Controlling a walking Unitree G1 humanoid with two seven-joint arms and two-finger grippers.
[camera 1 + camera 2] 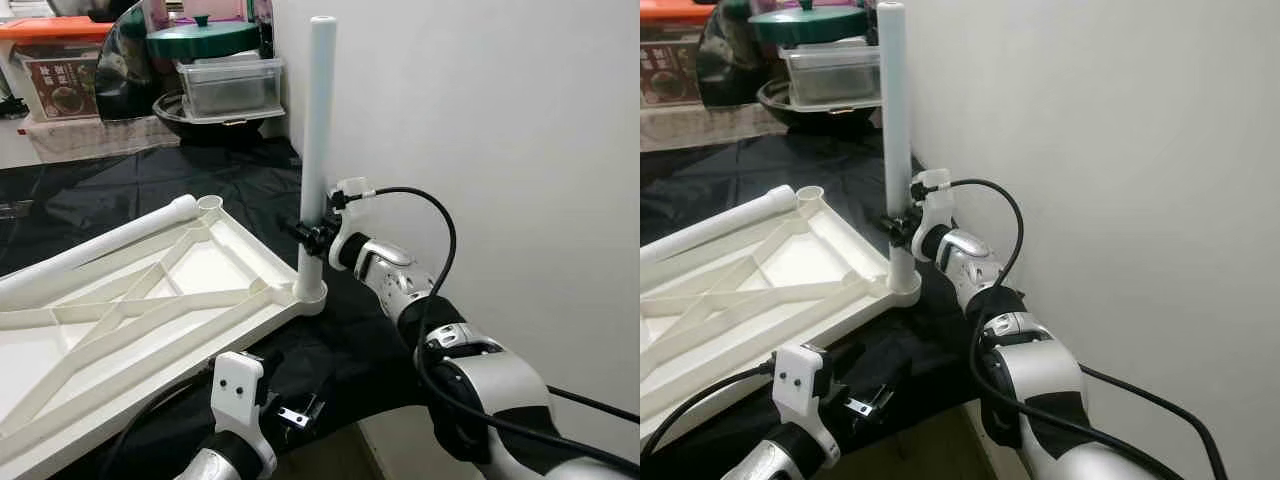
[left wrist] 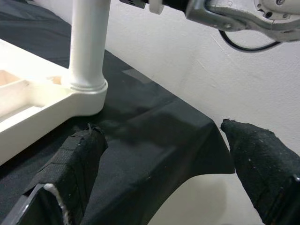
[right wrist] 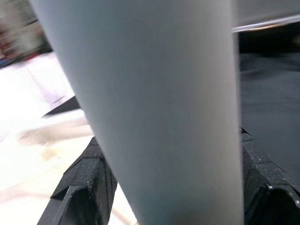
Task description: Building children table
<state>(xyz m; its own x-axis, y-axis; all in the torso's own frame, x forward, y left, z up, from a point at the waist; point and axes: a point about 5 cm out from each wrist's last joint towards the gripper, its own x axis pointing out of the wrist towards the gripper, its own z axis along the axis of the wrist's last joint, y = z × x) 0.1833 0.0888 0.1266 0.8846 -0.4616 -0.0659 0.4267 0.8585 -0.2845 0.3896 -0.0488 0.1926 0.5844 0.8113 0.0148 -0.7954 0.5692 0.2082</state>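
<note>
- Right tool (image 1: 312, 236) is clamped around the upright white leg (image 1: 318, 130), low on its shaft, its black fingers (image 3: 79, 187) on either side of it.
- That leg stands in the corner socket of the upturned white tabletop (image 1: 140, 310), close to the white wall (image 1: 500, 130).
- A second leg (image 1: 90, 250) lies along the tabletop's far edge.
- Left tool (image 2: 164, 173) hovers spread wide and empty, near the tabletop's near corner.
- Black cloth (image 1: 230, 170) covers the surface.
- Containers (image 1: 228, 85) sit stacked beyond it.
</note>
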